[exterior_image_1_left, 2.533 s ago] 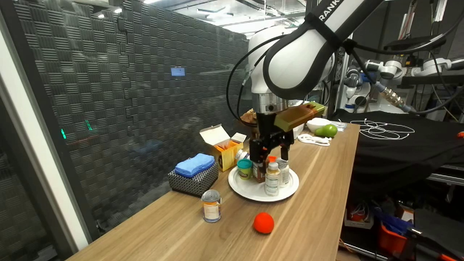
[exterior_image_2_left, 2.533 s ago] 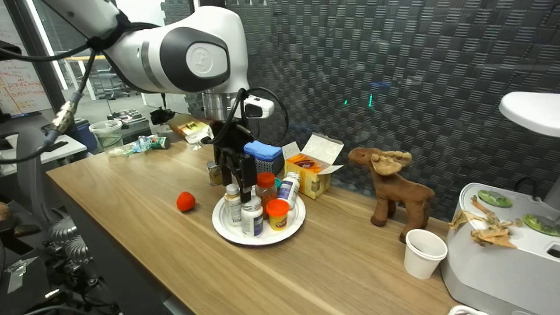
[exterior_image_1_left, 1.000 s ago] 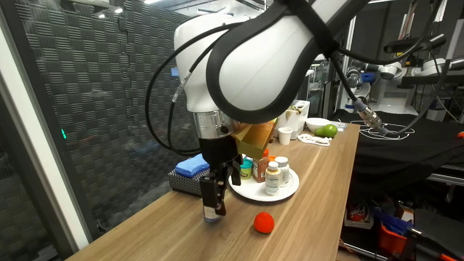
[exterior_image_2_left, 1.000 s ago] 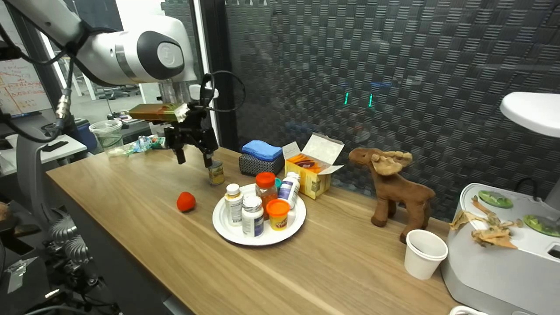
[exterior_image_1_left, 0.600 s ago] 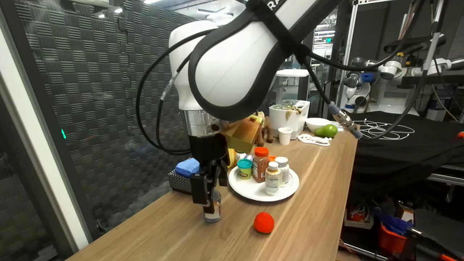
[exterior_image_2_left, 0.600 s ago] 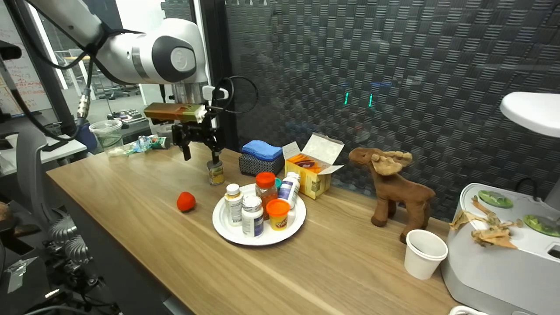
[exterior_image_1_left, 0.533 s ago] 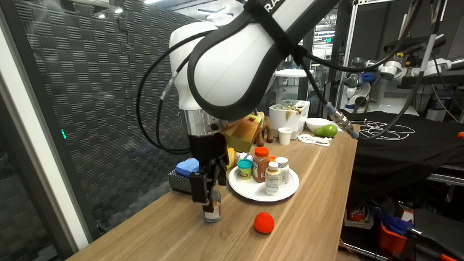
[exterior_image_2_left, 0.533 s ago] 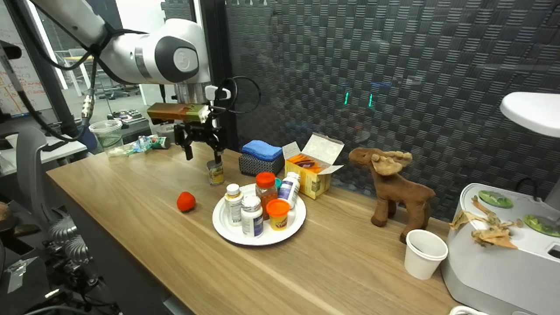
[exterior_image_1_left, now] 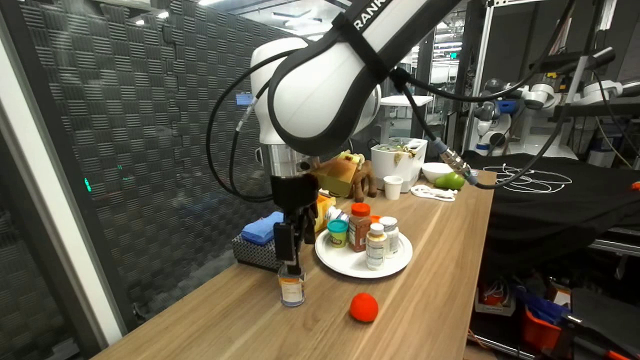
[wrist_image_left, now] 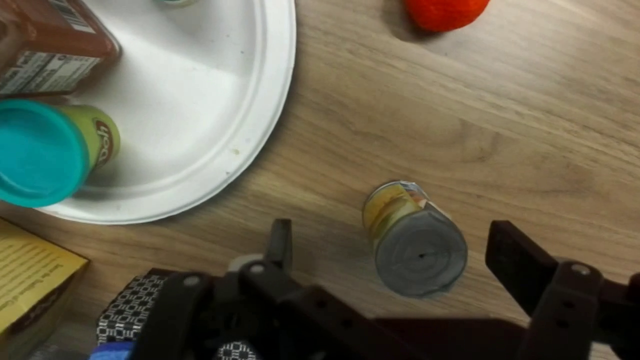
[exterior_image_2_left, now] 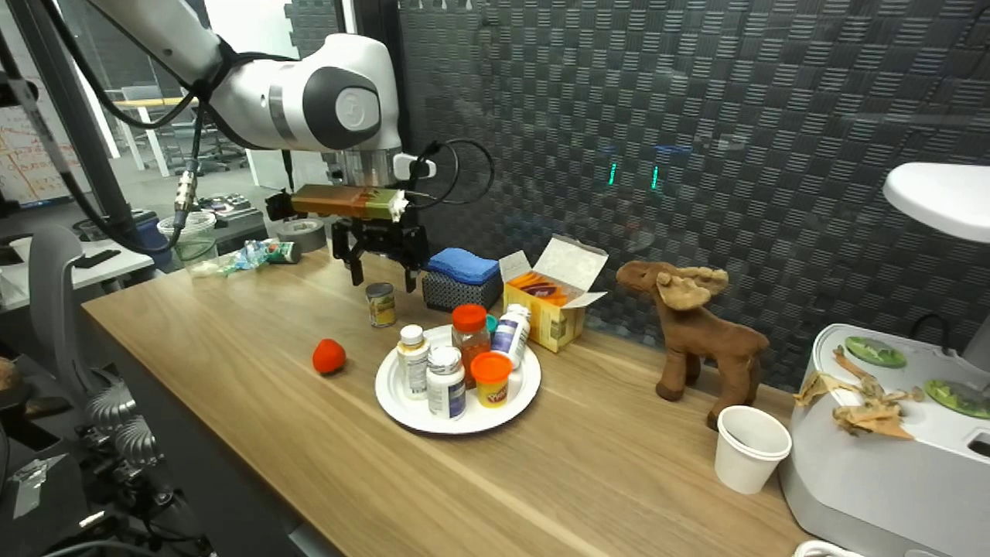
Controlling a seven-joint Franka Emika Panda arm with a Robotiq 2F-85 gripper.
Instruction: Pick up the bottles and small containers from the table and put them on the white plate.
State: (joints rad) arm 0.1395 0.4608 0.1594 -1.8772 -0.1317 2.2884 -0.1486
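Black two-finger gripper (exterior_image_2_left: 384, 282) moved from over round white plate (exterior_image_1_left: 345, 262) to beyond its rim | jaws spread wide | short silvery metal can (wrist_image_left: 415, 240) upright, near plate | white cylindrical plastic bottles (exterior_image_2_left: 446, 384) on plate

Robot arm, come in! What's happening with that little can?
Gripper open, empty, above the can. Can upright on the table, off the white plate. Round red thing apart, probably not in the way.
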